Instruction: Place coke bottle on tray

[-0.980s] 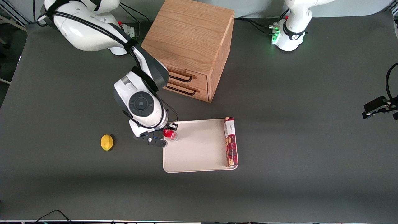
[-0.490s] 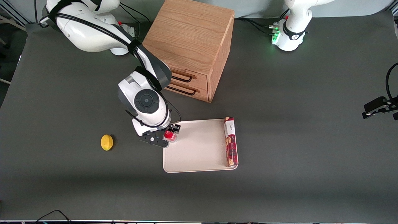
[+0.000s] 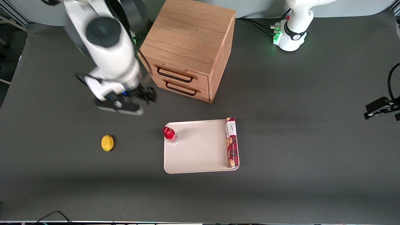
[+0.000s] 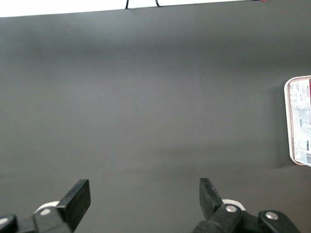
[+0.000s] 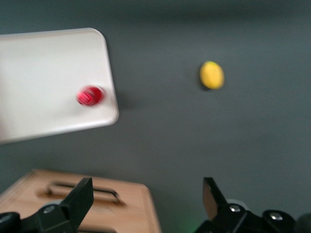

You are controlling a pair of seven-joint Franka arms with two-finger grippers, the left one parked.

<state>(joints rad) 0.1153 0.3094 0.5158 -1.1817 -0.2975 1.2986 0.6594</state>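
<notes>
Bottle: the small red coke bottle [image 3: 170,134] with red cap is standing upright on the flat cream-white tray [image 3: 200,156], in its corner nearest the yellow lemon [image 3: 107,143].
Gripper: the black two-finger gripper [image 3: 144,94] is hanging high, empty, fingers spread wide.
Relation: bottle is sitting nearer the front camera than the gripper, well apart.
Unclear: gripper is showing motion-blurred.
Judgement: placement is looking done.

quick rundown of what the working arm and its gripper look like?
Glossy white rounded shell segments, a dark grey round cap on the joint facing the front camera, and black cable running along the arm. The wrist ends in a white flange with a small blue light. The gripper is black with two flat, angular fingers, open, raised in front of the wooden drawer box, away from the tray.
</notes>
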